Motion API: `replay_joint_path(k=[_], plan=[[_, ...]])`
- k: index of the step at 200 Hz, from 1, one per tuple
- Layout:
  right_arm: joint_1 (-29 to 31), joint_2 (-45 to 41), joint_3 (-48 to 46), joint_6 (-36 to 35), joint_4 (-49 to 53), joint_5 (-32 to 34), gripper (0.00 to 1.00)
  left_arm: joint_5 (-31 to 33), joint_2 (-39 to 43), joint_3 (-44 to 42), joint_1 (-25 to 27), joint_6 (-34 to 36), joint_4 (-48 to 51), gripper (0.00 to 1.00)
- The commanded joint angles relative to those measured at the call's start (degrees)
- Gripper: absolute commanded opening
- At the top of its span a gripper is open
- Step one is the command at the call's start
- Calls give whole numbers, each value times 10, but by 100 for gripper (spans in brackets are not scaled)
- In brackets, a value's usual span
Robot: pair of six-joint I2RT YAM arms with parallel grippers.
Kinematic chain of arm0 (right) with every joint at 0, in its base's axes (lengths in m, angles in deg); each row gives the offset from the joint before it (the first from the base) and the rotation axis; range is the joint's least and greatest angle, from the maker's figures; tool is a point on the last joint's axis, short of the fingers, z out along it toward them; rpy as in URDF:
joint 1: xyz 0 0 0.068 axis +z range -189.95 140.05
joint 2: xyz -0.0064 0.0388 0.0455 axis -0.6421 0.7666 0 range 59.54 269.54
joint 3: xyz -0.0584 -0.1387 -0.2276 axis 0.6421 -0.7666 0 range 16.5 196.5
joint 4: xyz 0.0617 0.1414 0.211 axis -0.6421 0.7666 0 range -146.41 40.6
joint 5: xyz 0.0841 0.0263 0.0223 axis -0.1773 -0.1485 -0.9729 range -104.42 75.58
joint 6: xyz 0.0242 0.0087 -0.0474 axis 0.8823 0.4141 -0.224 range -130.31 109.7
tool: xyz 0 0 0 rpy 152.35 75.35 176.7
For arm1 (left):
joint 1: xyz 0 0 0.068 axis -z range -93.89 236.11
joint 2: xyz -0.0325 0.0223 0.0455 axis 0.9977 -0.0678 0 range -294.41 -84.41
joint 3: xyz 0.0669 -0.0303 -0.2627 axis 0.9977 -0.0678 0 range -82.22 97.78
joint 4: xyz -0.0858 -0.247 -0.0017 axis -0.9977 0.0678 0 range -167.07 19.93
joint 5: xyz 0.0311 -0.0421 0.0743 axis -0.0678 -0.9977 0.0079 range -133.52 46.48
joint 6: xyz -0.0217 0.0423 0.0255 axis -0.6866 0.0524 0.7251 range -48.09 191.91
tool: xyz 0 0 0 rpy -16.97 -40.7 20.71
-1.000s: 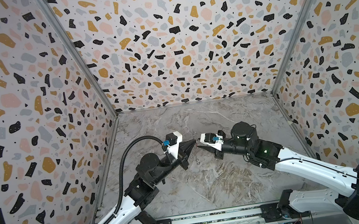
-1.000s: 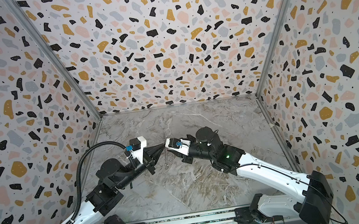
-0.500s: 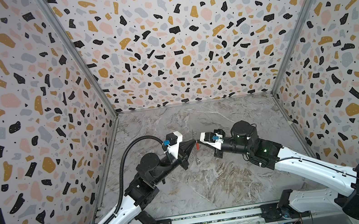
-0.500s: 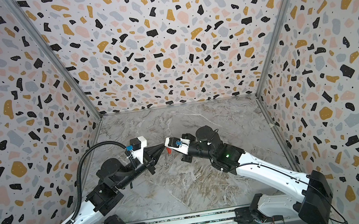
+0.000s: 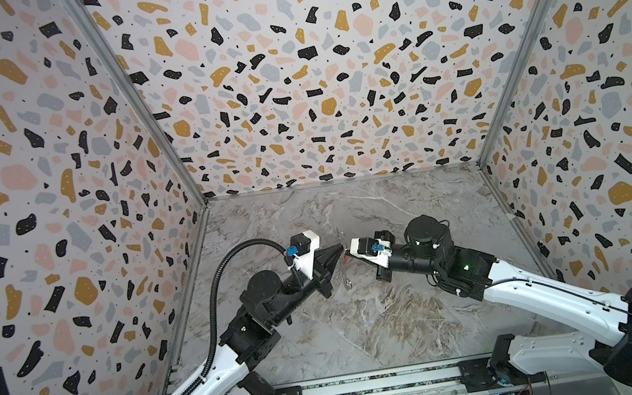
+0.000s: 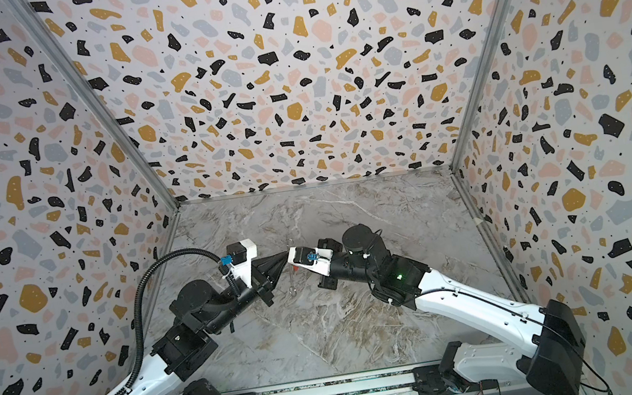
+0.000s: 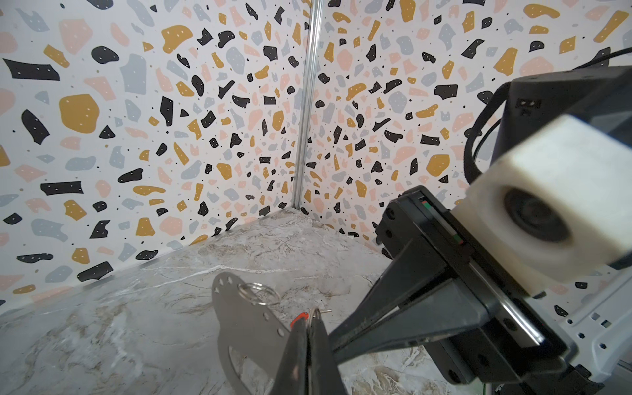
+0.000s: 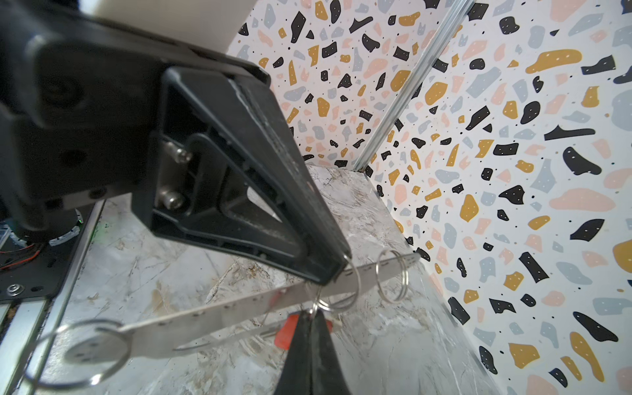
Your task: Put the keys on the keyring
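Tip to tip just toward 12 o'clock of the centre of the marble tabletop (image 5: 326, 344), in both top views: left arm in from 7 o'clock, folded low, black forearm pointing toward 2 o'clock; right arm in from 5 o'clock, forearm stretched toward 10 o'clock. Left gripper (image 5: 339, 248) (image 6: 284, 256) pinched fully closed, fingers flat together, at the edge of the keyring (image 8: 222, 309); impossible to tell whether on the plate itself or on a wire ring threaded through it. Right gripper (image 8: 309, 316) also closed, tips nipped on the small wire loop of one red tag (image 8: 286, 333), just beside the left gripper's tip. Keyring (image 5: 345, 274) lifted clear of the table between the two arms, edge-on and no more than a thin sliver in a top view. Broad dull-grey face, row of small holes and start of the long slot plain in the left wrist view (image 7: 239, 321). Count: two grippers, both closed; one keyring; one red tag (image 7: 299, 316) in sight, tucked behind the closed fingertips. At least three split rings on the plate in the right wrist view: one (image 8: 390, 277) near the far end, one at the left gripper's tip, one (image 8: 77, 354) hanging from the end nearest that camera.
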Motion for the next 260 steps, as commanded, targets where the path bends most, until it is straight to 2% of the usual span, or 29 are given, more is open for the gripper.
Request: replay_joint_path(k=[1, 50, 72, 92, 134, 152, 187, 217, 260], plan=[[16, -2, 25, -11, 8, 6, 0, 23, 7, 2, 6, -8, -58, 0], [34, 10, 33, -18, 9, 26, 0, 46, 9, -8, 18, -7, -64, 0], [35, 8, 32, -16, 11, 28, 16, 50, 12, -15, 20, -8, -70, 0], [33, -5, 19, -3, 4, 38, 25, 57, 21, -21, 20, -6, -74, 0], [-8, -51, -10, 58, -19, 26, 33, 55, 34, -35, 20, 2, -87, 0], [-29, -63, -13, 93, -32, 1, 32, 36, 39, -48, 20, 8, -108, 0], [-52, -63, -14, 153, -57, -97, 18, 7, 55, -90, 20, 16, -189, 0], [-66, -43, -16, 196, -71, -187, 18, -5, 59, -112, 20, 20, -251, 0], [-66, -31, -49, 243, -128, -216, 20, -21, 60, -127, 21, 22, -294, 0]])
